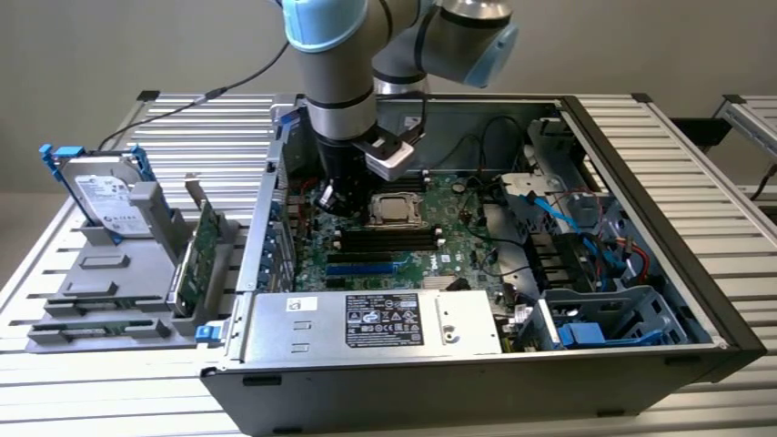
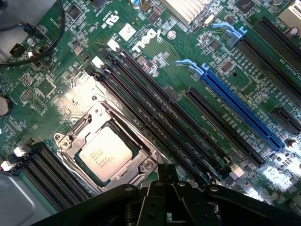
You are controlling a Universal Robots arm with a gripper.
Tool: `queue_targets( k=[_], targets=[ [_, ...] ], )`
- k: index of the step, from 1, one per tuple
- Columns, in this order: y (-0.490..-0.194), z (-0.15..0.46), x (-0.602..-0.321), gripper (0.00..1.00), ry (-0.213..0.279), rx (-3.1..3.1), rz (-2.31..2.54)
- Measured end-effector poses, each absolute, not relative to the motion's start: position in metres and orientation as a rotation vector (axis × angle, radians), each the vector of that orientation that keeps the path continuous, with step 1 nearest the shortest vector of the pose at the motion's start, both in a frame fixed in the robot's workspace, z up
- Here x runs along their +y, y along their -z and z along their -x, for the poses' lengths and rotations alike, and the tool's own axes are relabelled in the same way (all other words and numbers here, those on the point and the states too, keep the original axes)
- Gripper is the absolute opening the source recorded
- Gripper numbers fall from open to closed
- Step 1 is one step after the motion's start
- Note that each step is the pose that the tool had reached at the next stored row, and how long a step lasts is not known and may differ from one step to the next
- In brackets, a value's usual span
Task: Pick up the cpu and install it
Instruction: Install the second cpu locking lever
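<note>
The cpu [image 1: 391, 209] is a small square chip with a dull silver top. It lies flat in the metal socket frame [image 2: 75, 141] on the green motherboard [image 2: 155, 42], inside the open computer case [image 1: 631, 164]. In the wrist view the cpu [image 2: 104, 153] sits just beside my dark fingers. My gripper [image 1: 338, 196] hangs over the board on the exterior view's left of the socket. Close above the memory slots, the gripper [image 2: 167, 173] is shut with its tips pressed together and nothing between them.
Black memory slots [image 2: 155, 113] and a blue slot [image 2: 240, 110] run beside the socket. A power supply [image 1: 377, 319] fills the case front, with cables and a blue drive cage [image 1: 607, 319] on the exterior view's right. Outside the case, a grey rack holds a hard drive [image 1: 107, 196] and green cards [image 1: 200, 250].
</note>
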State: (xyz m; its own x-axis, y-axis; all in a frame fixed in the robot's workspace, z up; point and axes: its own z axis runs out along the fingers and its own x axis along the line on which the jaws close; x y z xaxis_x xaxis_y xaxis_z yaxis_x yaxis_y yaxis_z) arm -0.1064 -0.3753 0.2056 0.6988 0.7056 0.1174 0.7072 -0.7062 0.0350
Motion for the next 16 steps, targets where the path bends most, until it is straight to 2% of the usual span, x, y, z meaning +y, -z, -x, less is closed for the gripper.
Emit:
queue_targets(
  k=[8, 16],
  targets=[
    [-0.206, 0.107, -0.370, 0.11, 0.191, -1.206, 2.880],
    [-0.237, 0.106, -0.370, 0.11, 0.191, -1.207, 2.879]
  ],
)
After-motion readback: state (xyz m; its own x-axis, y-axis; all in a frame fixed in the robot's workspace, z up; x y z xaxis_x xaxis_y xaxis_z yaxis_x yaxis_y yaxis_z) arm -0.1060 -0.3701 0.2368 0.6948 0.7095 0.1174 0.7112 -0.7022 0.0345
